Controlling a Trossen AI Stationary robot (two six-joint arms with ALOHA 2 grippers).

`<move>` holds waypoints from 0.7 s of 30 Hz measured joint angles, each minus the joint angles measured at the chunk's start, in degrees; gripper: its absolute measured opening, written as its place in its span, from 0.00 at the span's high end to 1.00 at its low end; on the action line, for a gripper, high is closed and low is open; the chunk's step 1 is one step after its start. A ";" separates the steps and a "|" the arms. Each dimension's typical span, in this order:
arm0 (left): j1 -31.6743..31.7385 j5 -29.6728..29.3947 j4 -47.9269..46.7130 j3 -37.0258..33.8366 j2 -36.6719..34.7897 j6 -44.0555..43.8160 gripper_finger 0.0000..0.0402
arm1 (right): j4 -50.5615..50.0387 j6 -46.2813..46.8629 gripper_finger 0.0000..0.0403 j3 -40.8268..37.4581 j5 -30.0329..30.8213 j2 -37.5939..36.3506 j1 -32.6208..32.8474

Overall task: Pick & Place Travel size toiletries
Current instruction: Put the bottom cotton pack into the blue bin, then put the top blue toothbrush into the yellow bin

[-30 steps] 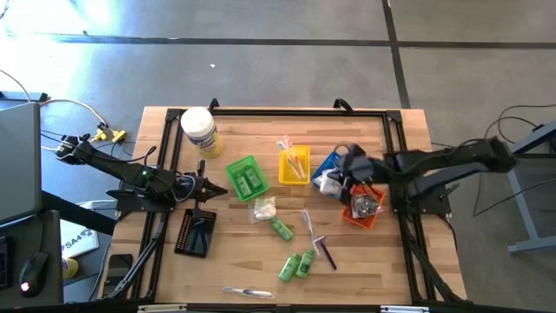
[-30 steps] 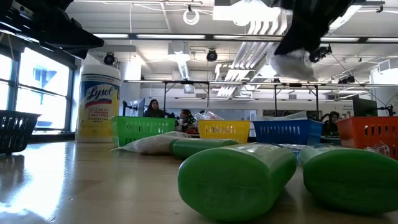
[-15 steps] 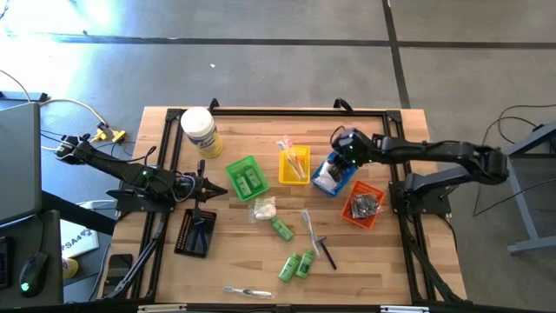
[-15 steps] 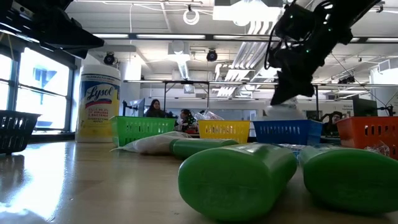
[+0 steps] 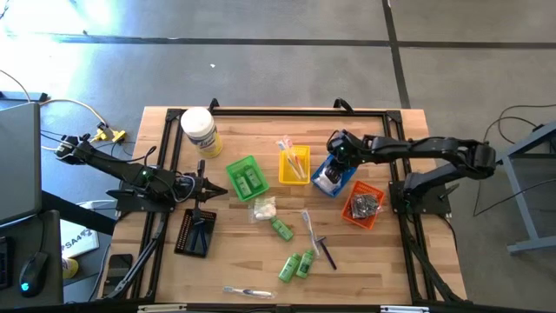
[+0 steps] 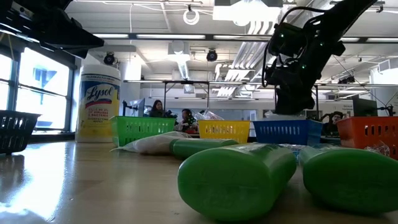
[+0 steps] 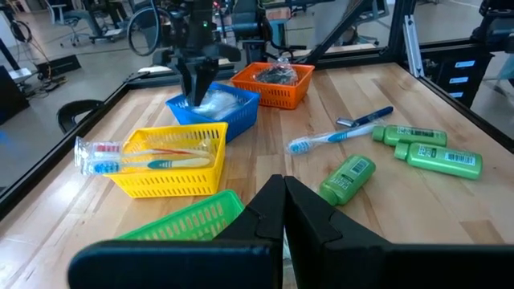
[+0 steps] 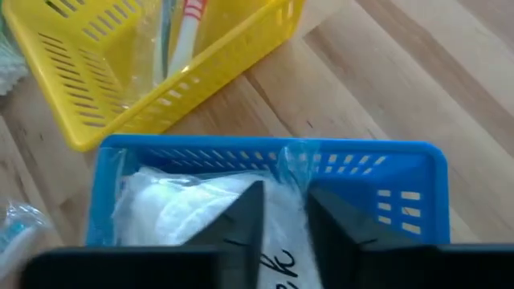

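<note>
Right gripper (image 5: pixel 333 162) down in the blue tray (image 5: pixel 344 182), over the white packets (image 8: pixel 189 210).

Its jaws stand slightly apart with a packet beneath them; whether they grip it I cannot tell. The left gripper (image 5: pixel 221 189) waits at the bench's left edge, jaws together. Green tubes (image 5: pixel 295 263), a toothbrush (image 5: pixel 307 223) and a razor (image 5: pixel 327 252) lie loose on the bench (image 5: pixel 382 269).

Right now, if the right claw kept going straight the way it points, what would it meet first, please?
Most likely the white packets in the blue tray: the right claw points down into it, just above them.
</note>
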 joint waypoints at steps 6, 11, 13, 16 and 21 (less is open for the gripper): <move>0.00 0.02 -0.21 0.00 0.00 -0.81 1.00 | -0.20 -0.66 0.52 0.00 -0.27 -4.63 0.00; 0.00 0.03 -1.27 0.00 -0.02 -1.07 1.00 | -0.59 -1.71 0.41 0.00 -2.58 -13.05 0.02; 0.00 0.02 -1.48 0.00 0.00 -1.07 1.00 | -0.61 -1.73 0.40 0.00 -3.62 -16.87 0.02; 0.00 -0.11 -1.42 0.00 -0.02 -0.31 1.00 | -0.50 -2.88 0.42 0.02 -3.45 -23.13 0.02; 0.00 -0.13 -1.01 -0.02 -0.01 0.28 1.00 | 1.04 -7.62 0.58 -0.50 -3.62 -33.87 1.38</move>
